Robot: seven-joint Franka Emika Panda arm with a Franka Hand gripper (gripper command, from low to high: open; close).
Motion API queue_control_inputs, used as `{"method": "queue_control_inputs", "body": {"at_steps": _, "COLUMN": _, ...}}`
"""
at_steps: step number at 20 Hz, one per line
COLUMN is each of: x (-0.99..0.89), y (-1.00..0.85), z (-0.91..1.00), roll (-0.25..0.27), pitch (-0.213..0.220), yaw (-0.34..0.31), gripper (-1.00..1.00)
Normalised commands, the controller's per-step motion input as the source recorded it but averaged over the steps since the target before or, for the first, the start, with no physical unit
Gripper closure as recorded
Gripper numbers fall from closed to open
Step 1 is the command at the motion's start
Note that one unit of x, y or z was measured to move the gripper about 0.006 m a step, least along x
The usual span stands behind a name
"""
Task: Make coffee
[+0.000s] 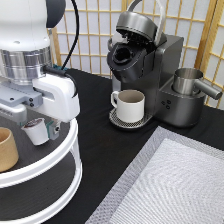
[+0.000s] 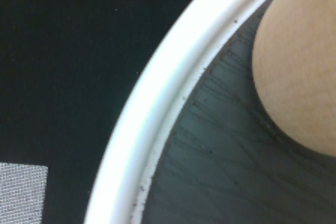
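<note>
1. The coffee pod (image 1: 35,131) sits tilted over the white round tray's (image 1: 60,165) top tier, at the left.
2. The gripper (image 1: 39,131) is closed around the coffee pod.
3. A tan cup (image 1: 7,149) stands just left; the white mug (image 1: 129,104) waits under the coffee machine (image 1: 150,65), well to the right.

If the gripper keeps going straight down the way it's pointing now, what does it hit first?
Most likely the coffee pod, which sits directly under the gripper on the white tiered tray. Depth is hard to judge; it may already be touching it.
</note>
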Motion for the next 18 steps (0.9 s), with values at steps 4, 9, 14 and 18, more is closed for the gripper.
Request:
{"method": "queue_control_inputs", "body": {"at_steps": 4, "x": -0.05, "y": -0.08, "z": 0.15, "roll": 0.096, "pitch": 0.004, "yaw": 0.004, "gripper": -1.0}}
{"method": "queue_control_inputs", "body": {"at_steps": 9, "x": -0.17, "y": -0.16, "z": -0.07, "roll": 0.102, "pitch": 0.0, "yaw": 0.003, "gripper": -1.0}}
{"method": "queue_control_inputs", "body": {"at_steps": 14, "x": -0.26, "y": -0.21, "z": -0.38, "roll": 0.1, "pitch": 0.0, "yaw": 0.007, "gripper": -1.0}}
{"method": "queue_control_inputs", "body": {"at_steps": 18, "x": -0.17, "y": -0.04, "z": -0.13, "roll": 0.078, "pitch": 0.0, "yaw": 0.01, "gripper": -1.0}}
